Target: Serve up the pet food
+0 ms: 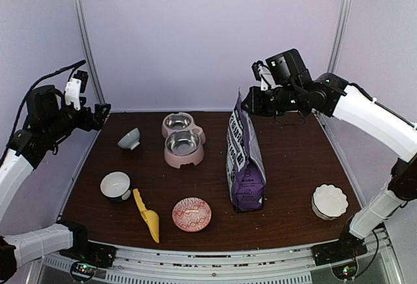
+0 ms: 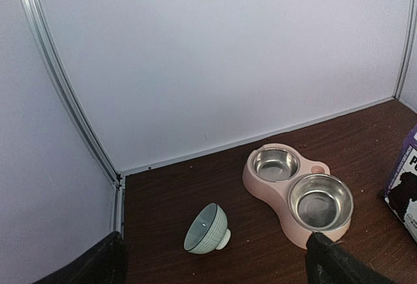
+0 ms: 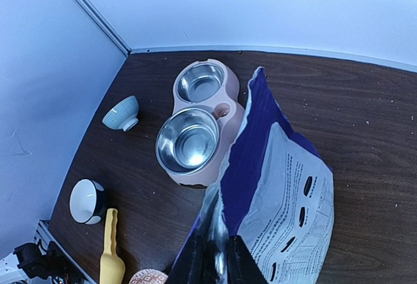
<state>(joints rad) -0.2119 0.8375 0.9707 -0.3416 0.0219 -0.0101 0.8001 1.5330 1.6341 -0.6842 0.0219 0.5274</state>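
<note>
The purple pet food bag stands upright at mid-table, its top torn open. My right gripper is at the bag's top rear corner. In the right wrist view the gripper is shut on the bag's upper edge, with silver lining between the fingers. No kibble shows. The pink double feeder with two empty steel bowls sits left of the bag. My left gripper is open and empty, high over the table's far left. In the left wrist view it faces mostly the back wall, with the feeder low at right.
A teal bowl lies on its side left of the feeder. A white-and-black bowl, a yellow scoop and a red patterned dish sit at front left. A white scalloped bowl sits at front right.
</note>
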